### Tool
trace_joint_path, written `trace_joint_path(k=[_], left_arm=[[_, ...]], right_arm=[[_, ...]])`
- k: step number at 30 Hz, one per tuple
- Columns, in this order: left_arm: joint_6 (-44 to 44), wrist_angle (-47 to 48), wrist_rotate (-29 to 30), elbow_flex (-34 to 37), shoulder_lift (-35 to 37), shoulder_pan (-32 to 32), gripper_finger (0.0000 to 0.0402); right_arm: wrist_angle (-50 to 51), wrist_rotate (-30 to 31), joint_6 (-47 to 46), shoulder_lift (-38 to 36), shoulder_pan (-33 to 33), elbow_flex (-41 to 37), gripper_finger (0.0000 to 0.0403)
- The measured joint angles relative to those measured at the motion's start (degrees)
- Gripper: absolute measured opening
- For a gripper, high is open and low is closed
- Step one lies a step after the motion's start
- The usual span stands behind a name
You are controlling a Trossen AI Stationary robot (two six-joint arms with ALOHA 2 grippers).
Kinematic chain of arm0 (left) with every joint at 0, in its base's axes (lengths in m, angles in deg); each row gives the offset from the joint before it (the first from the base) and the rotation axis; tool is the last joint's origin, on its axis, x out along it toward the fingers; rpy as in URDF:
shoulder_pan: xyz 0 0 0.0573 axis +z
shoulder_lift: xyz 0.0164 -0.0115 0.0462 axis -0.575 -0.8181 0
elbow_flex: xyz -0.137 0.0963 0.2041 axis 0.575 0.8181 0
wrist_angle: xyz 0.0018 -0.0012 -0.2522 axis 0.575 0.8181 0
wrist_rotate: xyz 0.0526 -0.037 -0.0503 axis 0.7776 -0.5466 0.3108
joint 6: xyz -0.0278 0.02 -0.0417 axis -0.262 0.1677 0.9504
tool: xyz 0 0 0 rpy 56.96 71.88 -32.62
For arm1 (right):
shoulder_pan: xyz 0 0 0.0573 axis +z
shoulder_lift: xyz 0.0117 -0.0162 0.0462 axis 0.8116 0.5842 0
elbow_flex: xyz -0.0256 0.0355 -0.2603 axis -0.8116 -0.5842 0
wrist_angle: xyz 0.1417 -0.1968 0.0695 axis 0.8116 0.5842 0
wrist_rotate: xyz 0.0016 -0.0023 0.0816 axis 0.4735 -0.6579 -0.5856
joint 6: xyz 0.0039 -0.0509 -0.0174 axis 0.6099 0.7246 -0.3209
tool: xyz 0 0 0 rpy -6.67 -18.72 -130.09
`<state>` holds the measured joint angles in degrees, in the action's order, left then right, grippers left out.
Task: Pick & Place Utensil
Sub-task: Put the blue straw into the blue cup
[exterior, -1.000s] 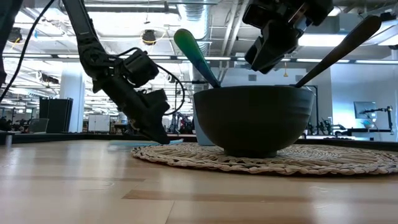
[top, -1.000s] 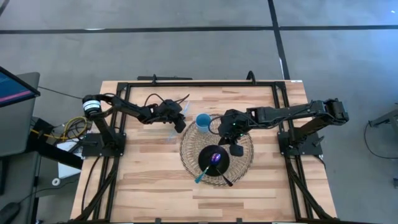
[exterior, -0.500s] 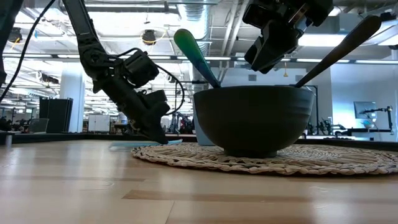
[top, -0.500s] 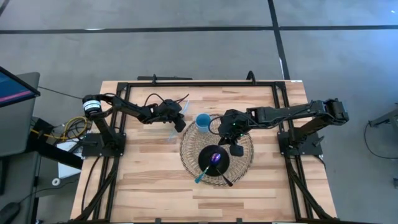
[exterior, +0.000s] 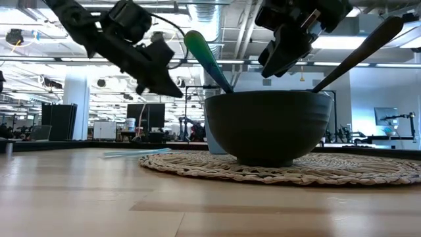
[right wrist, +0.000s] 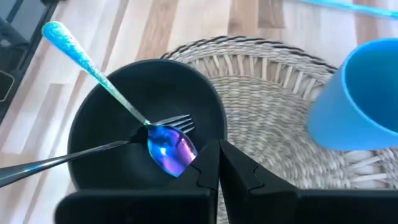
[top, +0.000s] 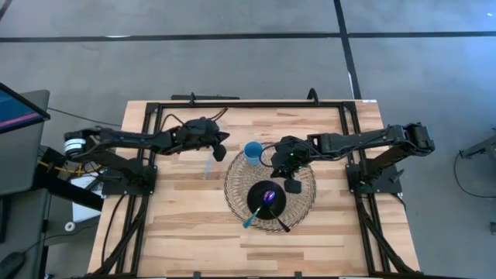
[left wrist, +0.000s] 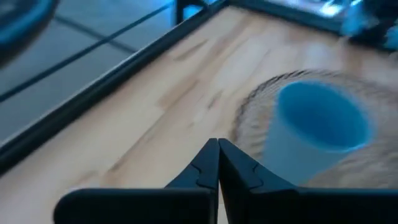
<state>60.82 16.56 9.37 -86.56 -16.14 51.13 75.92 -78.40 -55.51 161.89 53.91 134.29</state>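
Note:
A dark bowl [top: 268, 199] stands on a round woven mat [top: 304, 203]. In it lean a spoon with a blue-green handle [right wrist: 93, 68] and a black fork [right wrist: 74, 157]. A blue cup [top: 253, 151] stands on the mat's far edge. A pale blue utensil [exterior: 135, 153] lies flat on the table left of the mat. My left gripper [top: 222, 147] hangs shut above the table, left of the cup [left wrist: 320, 124]. My right gripper [top: 293, 186] is shut and hovers above the mat, just right of the bowl [right wrist: 149, 118].
A black frame [top: 248, 104] runs round the far part of the wooden table. Both arm bases stand at the left and right edges. The table in front of the mat [top: 194, 240] is bare wood.
My left gripper has risen from the table beside the mat's left edge and drawn back a little toward the table's far left. The pale blue utensil stays flat on the table below it. My right gripper has kept still.

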Motion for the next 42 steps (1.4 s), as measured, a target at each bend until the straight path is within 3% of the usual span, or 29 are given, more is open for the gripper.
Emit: trace_joint_path(k=[3,6,12,17,25,34,42], left_arm=[[-0.1,5.5,4.4,0.0,1.6,0.8,0.0013],[0.1,7.9,5.0,0.0,0.5,2.2,0.0036],[2.1,8.0,5.4,0.0,-7.6,4.5,0.0096],[3.1,7.5,11.9,0.0,-14.0,6.0,0.0133],[6.7,6.6,7.8,0.0,-18.4,6.4,0.0156],[6.7,5.8,8.8,-0.1,-18.2,6.9,0.0141],[6.7,5.3,4.9,-0.2,-19.4,6.9,0.002]], right_arm=[[-0.2,0.3,0.0,0.0,0.3,0.0,0.0001],[-0.9,0.3,0.0,0.0,1.1,0.0,0.0001],[-1.3,0.3,0.0,0.0,3.1,0.0,0.0001],[-1.4,0.3,0.0,0.0,4.2,0.0,0.0001],[-1.4,0.3,0.0,0.0,4.5,0.0,0.0001],[-1.4,0.3,0.0,0.0,4.4,0.0,0.0001],[-1.5,0.3,0.0,0.0,4.4,0.0,0.0001]])
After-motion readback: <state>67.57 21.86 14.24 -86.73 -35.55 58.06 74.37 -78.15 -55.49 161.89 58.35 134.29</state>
